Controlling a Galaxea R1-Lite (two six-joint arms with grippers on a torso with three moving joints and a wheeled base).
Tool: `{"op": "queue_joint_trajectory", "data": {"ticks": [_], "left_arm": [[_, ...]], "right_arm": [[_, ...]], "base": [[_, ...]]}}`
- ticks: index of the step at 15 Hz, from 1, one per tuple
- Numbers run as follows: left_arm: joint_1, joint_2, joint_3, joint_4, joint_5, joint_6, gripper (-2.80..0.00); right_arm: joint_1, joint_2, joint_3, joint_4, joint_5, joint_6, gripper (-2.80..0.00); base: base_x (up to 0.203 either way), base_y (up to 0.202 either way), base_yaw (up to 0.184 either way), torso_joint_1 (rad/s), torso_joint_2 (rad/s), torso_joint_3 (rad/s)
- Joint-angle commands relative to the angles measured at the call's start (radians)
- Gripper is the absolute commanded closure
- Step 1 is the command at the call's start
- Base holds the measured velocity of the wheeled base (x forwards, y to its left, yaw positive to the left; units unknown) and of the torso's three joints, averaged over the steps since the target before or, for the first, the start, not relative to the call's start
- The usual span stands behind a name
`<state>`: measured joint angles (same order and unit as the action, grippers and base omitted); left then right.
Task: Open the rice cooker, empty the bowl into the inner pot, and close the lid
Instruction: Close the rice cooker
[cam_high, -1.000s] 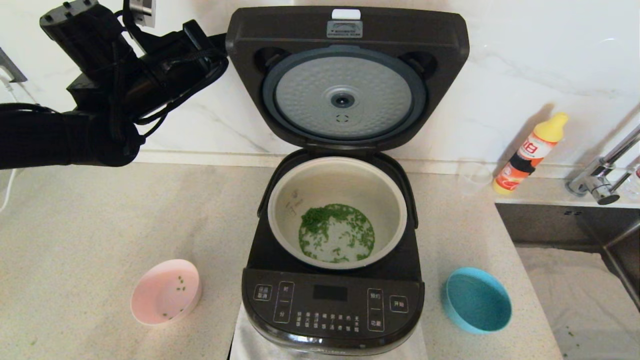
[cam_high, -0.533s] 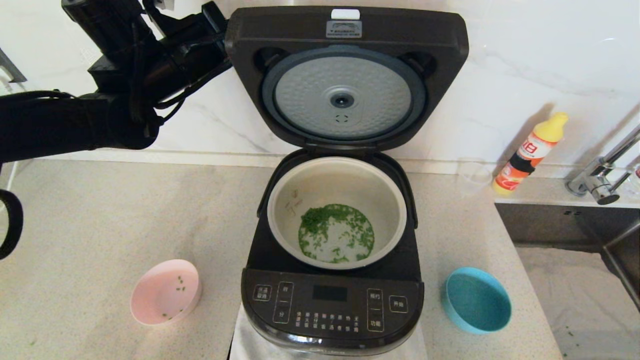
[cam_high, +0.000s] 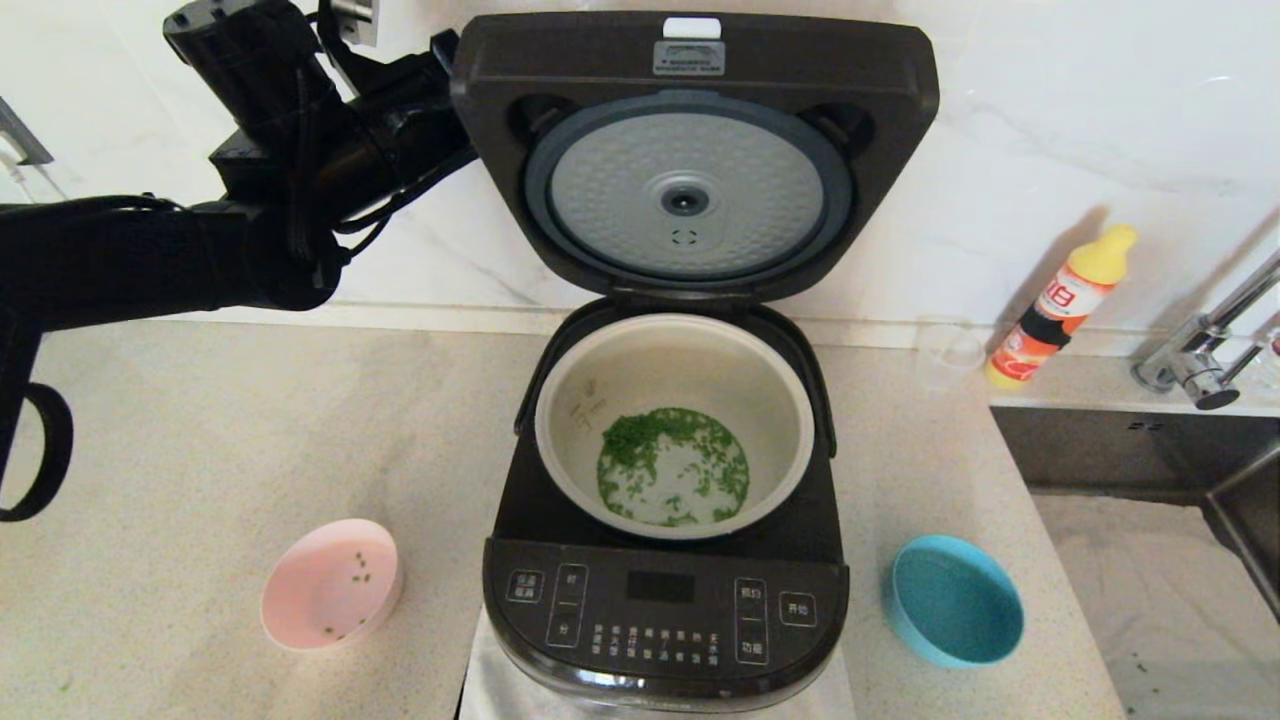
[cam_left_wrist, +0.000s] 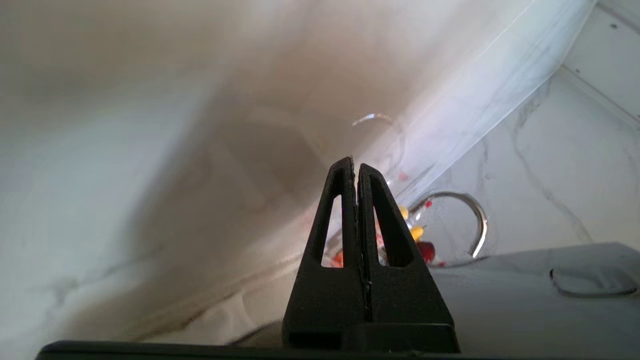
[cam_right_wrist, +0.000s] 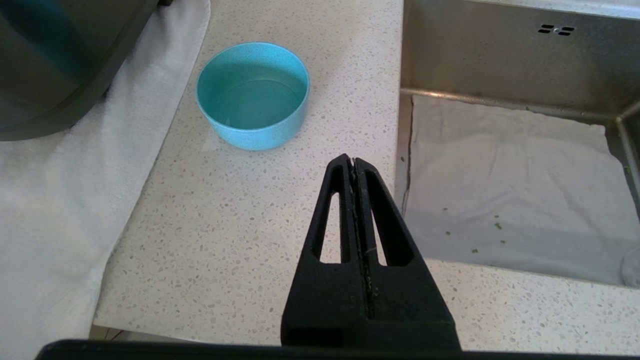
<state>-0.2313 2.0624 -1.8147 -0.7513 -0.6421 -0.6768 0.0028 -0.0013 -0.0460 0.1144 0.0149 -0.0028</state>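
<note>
Raised lid (cam_high: 690, 150), left claw (cam_left_wrist: 355, 167) closed behind its left edge

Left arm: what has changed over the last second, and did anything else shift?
The left arm has swung toward the raised lid, now closing in behind its left edge, jaws shut and empty. The lid is still up; the inner pot, pink bowl and blue bowl are unchanged.
</note>
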Motion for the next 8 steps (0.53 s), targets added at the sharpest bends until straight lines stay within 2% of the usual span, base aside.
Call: {"op": "queue_joint_trajectory", "data": {"ticks": [1,5,8], "left_arm": [[0.001,-0.051,0.08,-0.008,-0.008,-0.005,0.0],[0.001,-0.131,0.233,-0.023,-0.018,-0.001,0.0],[0.001,-0.179,0.327,-0.058,-0.058,-0.001,0.0]], "right_arm": [[0.0,0.0,0.0,0.001,0.0,0.0,0.0],[0.0,0.0,0.0,0.001,0.0,0.0,0.0],[0.0,0.0,0.0,0.001,0.002,0.0,0.0]], "base": [[0.0,0.0,0.0,0.0,0.0,0.0],[0.0,0.0,0.0,0.0,0.0,0.0],[0.0,0.0,0.0,0.0,0.0,0.0]]}}
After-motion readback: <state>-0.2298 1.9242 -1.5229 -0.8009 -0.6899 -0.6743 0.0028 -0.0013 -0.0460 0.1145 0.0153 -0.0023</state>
